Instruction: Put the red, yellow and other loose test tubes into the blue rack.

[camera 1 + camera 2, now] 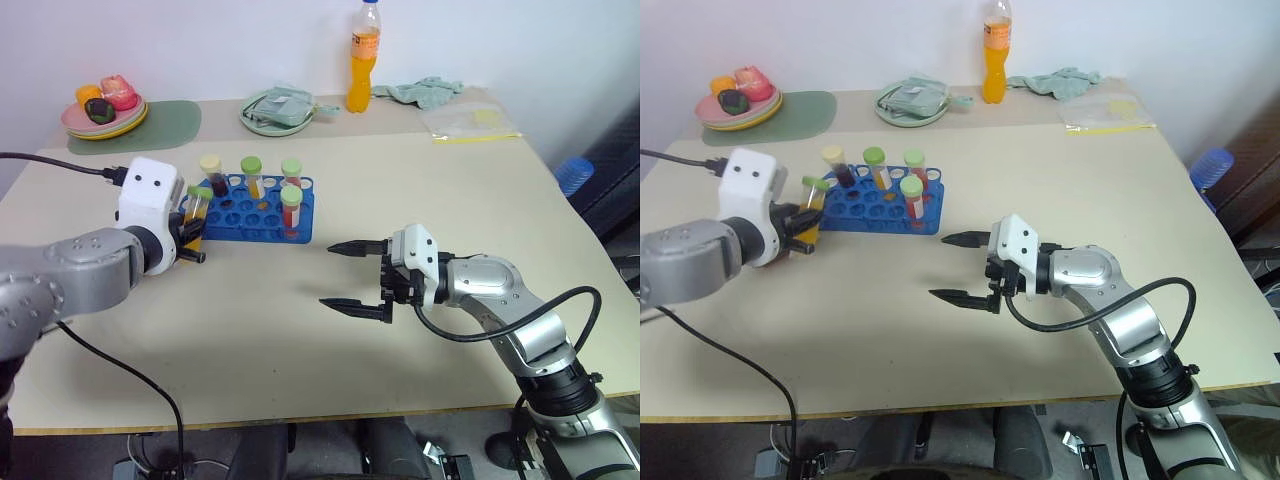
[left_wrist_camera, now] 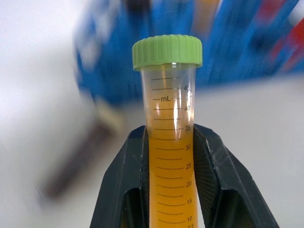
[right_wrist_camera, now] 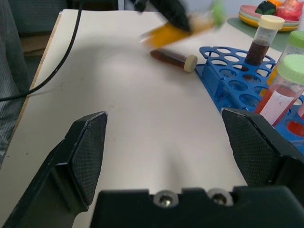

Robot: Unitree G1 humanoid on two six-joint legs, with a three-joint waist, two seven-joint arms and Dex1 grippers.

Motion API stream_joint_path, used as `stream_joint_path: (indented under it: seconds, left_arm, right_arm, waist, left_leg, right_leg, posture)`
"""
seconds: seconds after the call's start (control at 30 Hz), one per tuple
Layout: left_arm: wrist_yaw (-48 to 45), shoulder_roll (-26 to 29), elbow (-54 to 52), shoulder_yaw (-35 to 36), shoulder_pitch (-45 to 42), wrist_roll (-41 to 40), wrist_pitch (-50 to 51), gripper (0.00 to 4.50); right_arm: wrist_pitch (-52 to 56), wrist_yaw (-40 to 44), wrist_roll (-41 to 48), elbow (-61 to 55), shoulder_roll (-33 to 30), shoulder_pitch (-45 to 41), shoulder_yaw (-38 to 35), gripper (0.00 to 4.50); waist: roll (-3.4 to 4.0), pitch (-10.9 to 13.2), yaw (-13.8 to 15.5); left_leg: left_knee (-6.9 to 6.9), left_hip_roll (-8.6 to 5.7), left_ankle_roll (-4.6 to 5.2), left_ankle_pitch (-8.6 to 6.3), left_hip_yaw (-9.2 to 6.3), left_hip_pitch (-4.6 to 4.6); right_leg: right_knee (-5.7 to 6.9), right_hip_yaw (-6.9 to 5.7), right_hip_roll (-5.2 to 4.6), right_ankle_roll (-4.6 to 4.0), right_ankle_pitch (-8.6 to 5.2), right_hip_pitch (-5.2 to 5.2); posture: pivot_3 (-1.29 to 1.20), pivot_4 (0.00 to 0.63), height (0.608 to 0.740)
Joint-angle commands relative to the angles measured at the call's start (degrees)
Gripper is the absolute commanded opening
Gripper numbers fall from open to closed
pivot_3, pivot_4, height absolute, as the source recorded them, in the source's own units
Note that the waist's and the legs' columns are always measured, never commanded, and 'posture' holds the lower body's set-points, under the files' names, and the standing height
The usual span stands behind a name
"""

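Note:
My left gripper [image 1: 190,238] is shut on a yellow test tube [image 1: 197,206] with a green cap, held tilted above the table at the left end of the blue rack [image 1: 255,235]. Up close, the black fingers [image 2: 128,171] clamp the yellow tube [image 2: 171,152] below its cap. A dark red-brown tube with a cream cap [image 3: 172,58] lies flat on the table beside that end of the rack [image 3: 223,81]. Several capped tubes stand upright in the rack, among them a red one [image 1: 291,208]. My right gripper [image 1: 327,275] hovers open and empty, right of the rack and nearer to me.
Along the far edge stand an orange drink bottle [image 1: 364,60], a green plate with a cloth [image 1: 277,112], a stack of plates with fruit [image 1: 104,108], a crumpled cloth [image 1: 420,92] and a plastic bag [image 1: 470,122]. A black cable [image 1: 60,165] runs to the left wrist.

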Motion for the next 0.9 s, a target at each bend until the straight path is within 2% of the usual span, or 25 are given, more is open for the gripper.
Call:
stream_joint_path:
  seconds: [0.03, 0.17, 0.23, 0.33, 0.43, 0.53, 0.67, 0.9]
  left_arm:
    - [-10.5, -6.7, -1.5, 0.8, 3.6, 19.3, -17.1, 0.70]
    - [-8.4, -21.3, 2.7, -4.4, 3.8, 38.8, -31.7, 0.70]
    - [-10.4, -26.6, 7.6, -11.2, 3.7, 52.1, -42.6, 0.70]
    - [-12.5, -33.3, 15.6, -13.7, 2.5, 61.3, -52.7, 0.70]
    - [-13.9, -39.8, 25.7, -13.0, -0.1, 65.1, -61.6, 0.70]
    - [-15.3, -43.3, 32.0, -11.2, -1.7, 67.2, -66.4, 0.70]
    - [-17.6, -45.7, 38.0, -9.4, -3.2, 68.3, -67.1, 0.70]
    - [-20.8, -47.5, 38.4, -7.9, -1.7, 69.6, -65.6, 0.70]
  right_arm:
    - [-0.1, -2.7, 0.1, 0.5, 2.3, -0.1, -0.9, 4.24]
    - [0.0, -6.1, -0.8, 1.0, 4.9, 1.3, -0.3, 4.24]
    - [0.4, -8.3, -1.1, 0.7, 6.2, 2.6, -0.2, 4.24]
    - [0.8, -10.2, -1.2, 0.3, 7.2, 4.0, -0.6, 4.24]
    - [1.2, -11.6, -1.3, -1.0, 7.3, 5.3, -0.6, 4.24]
    - [1.6, -12.5, -1.2, -1.7, 7.3, 5.8, -0.9, 4.24]
    - [1.8, -13.5, -1.2, -2.5, 7.2, 6.7, -1.1, 4.24]
    - [1.9, -14.2, -1.1, -2.7, 6.9, 7.1, -1.3, 4.24]
  waist:
    - [-0.05, 0.0, 0.1]
    - [-0.12, 0.0, 0.2]
    - [-0.14, 0.0, 0.4]
    - [-0.14, 0.0, 0.4]
    - [-0.13, -0.1, 0.2]
    - [-0.13, -0.1, -0.2]
    - [-0.13, -0.1, -0.2]
    - [-0.14, -0.1, -0.1]
  left_leg:
    - [0.01, 0.00, 0.04, -0.02, -0.03, 0.00]
    - [0.04, -0.03, 0.07, -0.04, -0.10, -0.05]
    - [0.04, -0.08, 0.07, -0.04, -0.12, -0.04]
    - [0.06, -0.09, 0.07, -0.04, -0.09, -0.07]
    - [0.08, -0.08, 0.11, -0.06, -0.13, -0.07]
    - [0.10, -0.08, 0.13, -0.07, -0.16, -0.07]
    - [0.12, -0.08, 0.14, -0.07, -0.17, -0.06]
    - [0.15, -0.09, 0.15, -0.08, -0.19, -0.07]
  right_leg:
    - [-0.04, -0.03, 0.00, 0.00, 0.00, 0.04]
    - [-0.15, -0.06, -0.05, 0.03, 0.03, 0.10]
    - [-0.23, -0.09, -0.07, 0.08, 0.06, 0.16]
    - [-0.25, -0.09, -0.07, 0.12, 0.09, 0.13]
    - [-0.23, -0.11, -0.06, 0.13, 0.09, 0.12]
    - [-0.20, -0.14, -0.05, 0.14, 0.09, 0.12]
    - [-0.14, -0.16, -0.04, 0.15, 0.09, 0.10]
    - [-0.13, -0.16, -0.04, 0.16, 0.10, 0.13]
  posture:
    - [0.00, 0.150, 0.740]
    - [0.00, 0.150, 0.740]
    - [0.00, 0.150, 0.740]
    - [0.00, 0.150, 0.740]
    - [0.00, 0.150, 0.740]
    - [0.00, 0.150, 0.740]
    - [0.00, 0.150, 0.740]
    - [0.00, 0.150, 0.740]
